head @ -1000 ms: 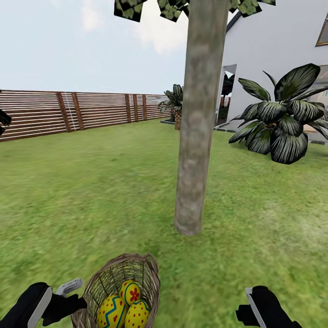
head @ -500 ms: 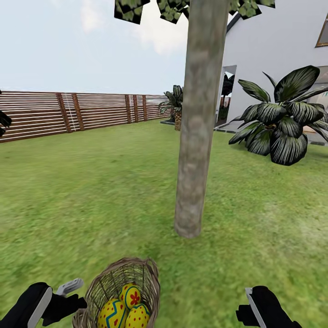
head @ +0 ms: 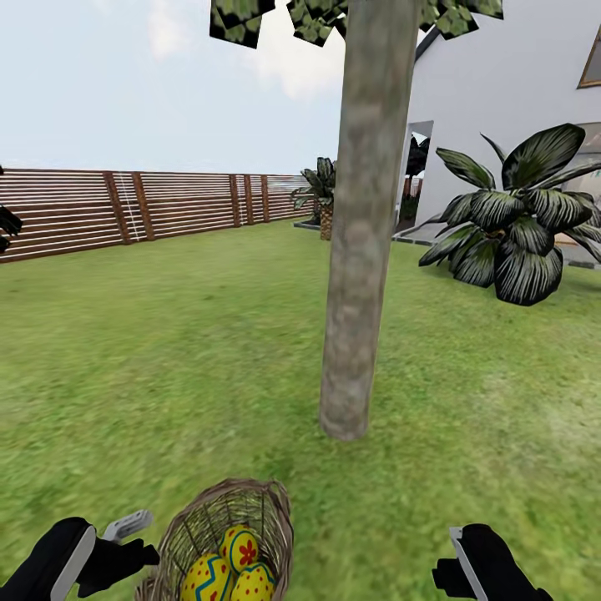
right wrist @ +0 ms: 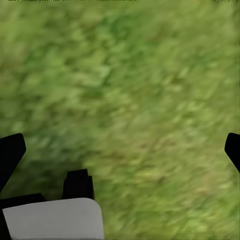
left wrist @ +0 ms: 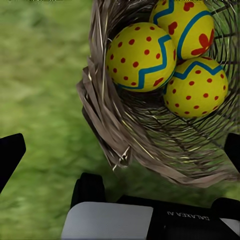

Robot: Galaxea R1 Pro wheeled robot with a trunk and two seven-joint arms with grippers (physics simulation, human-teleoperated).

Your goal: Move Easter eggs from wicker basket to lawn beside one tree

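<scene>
Head view has the wicker basket (head: 219,538) with three Easter eggs (head: 229,568) near the tree (head: 359,217), handy for unloading; left gripper (left wrist: 120,150) and right gripper (right wrist: 120,150) gape empty.

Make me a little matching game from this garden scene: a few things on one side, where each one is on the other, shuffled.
Things:
1. Easter eggs
2. wicker basket
3. fence
4. dark leafy plant

Places:
A. by the white house
B. along the far edge of the lawn
C. inside the basket
D. on the grass in front of the tree trunk

Pairs: 1-C, 2-D, 3-B, 4-A
</scene>
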